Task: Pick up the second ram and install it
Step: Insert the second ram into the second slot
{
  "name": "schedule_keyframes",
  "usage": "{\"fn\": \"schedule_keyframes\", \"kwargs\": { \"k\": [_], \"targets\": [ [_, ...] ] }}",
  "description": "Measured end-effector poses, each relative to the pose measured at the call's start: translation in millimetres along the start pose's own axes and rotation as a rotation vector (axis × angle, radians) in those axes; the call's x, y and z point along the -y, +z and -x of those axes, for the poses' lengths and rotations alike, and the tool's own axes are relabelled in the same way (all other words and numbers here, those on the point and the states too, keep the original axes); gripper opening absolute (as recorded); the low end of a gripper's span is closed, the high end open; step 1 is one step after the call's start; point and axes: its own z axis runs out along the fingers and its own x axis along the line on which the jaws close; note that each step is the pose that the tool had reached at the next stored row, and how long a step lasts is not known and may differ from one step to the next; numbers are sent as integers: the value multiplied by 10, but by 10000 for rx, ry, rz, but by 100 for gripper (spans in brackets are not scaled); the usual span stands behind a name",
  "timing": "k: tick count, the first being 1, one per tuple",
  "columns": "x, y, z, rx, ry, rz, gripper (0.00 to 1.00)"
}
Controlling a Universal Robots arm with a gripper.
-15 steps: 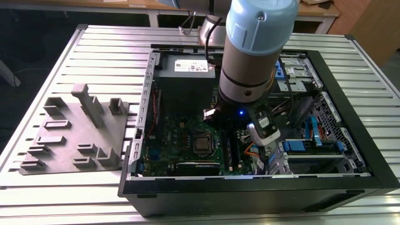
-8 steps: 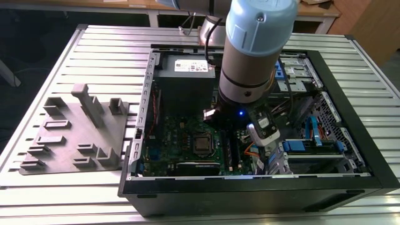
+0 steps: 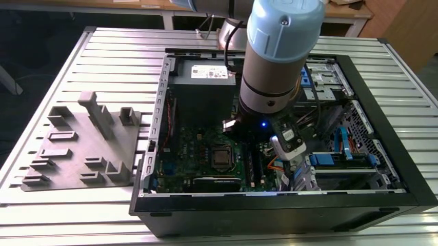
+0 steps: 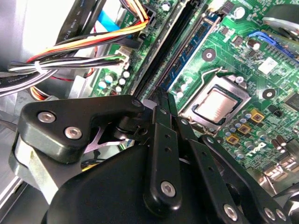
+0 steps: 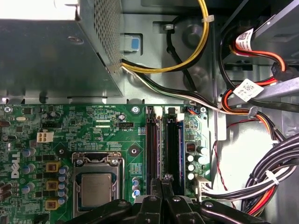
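The second ram [image 5: 173, 144] is a dark blue strip standing on edge in a memory slot on the green motherboard [image 5: 79, 126]. In the second wrist view the ram [image 4: 194, 49] runs diagonally beside a black slot [image 4: 163, 46]. My gripper [image 5: 162, 183] is shut, its black fingers pressed together with nothing between them. The tips sit over one end of the two slots [image 4: 160, 93]. I cannot tell whether they touch the stick. In the exterior view the arm [image 3: 274, 61] reaches down into the open computer case [image 3: 274, 202].
The CPU socket [image 5: 96, 186] lies beside the slots. The grey power supply [image 5: 46, 56] is close by, and bundled cables [image 5: 261, 186] hang on the other side. A grey moulded fixture block [image 3: 82, 148] lies on the slatted table at the exterior view's left.
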Motion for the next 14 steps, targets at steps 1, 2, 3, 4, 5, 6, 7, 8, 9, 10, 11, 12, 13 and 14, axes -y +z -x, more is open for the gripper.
{"fn": "schedule_keyframes", "kwargs": {
  "k": [1,2,3,4,5,6,7,8,9,10,11,12,13,14],
  "targets": [
    [0,0,0,0,0,0,8],
    [0,6,0,1,0,5,8],
    [0,13,0,1,0,4,8],
    [1,20,-1,1,0,2,8],
    [2,26,-1,0,0,-1,8],
    [3,31,-1,0,0,-1,8],
    [3,32,-1,-1,0,-2,8],
    [3,32,-2,-1,0,-3,8],
    [3,32,-1,-1,0,-4,8],
    [3,33,-1,0,0,-2,8],
    [3,34,-2,0,0,-1,8],
    [3,34,-1,0,0,-1,8],
    [3,34,-2,0,0,-1,8],
    [3,34,-2,0,0,-1,8]
  ]
}}
